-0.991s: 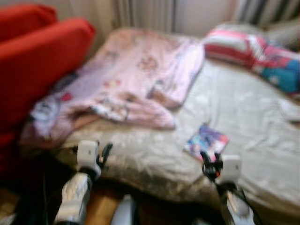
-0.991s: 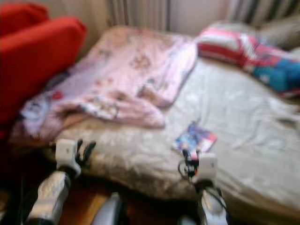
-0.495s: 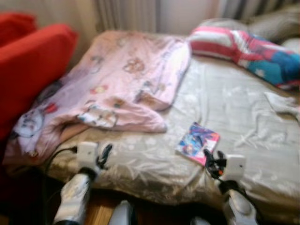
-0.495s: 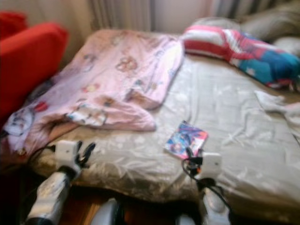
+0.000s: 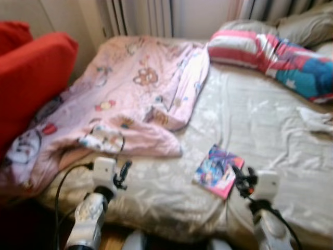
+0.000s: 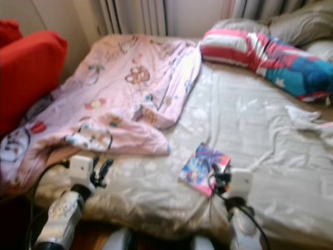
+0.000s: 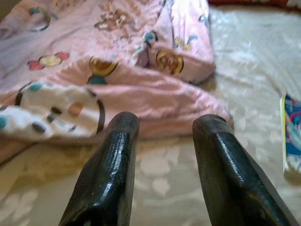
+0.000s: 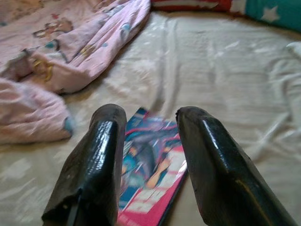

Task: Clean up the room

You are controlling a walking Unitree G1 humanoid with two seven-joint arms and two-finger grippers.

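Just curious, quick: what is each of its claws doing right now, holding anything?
Left tool: open, empty, near the pink blanket.
Right tool: open, empty, over the book.

open beige sheet lies between the pink blanket [image 5: 125, 99] on the bed [image 5: 260, 120] and the striped pillow [image 5: 276, 54] at its head. the right tool [image 5: 240, 179], fingers apart, sits just beside the colourful book [image 5: 218, 164]. the red armchair [image 5: 31, 78] blocks the left side.
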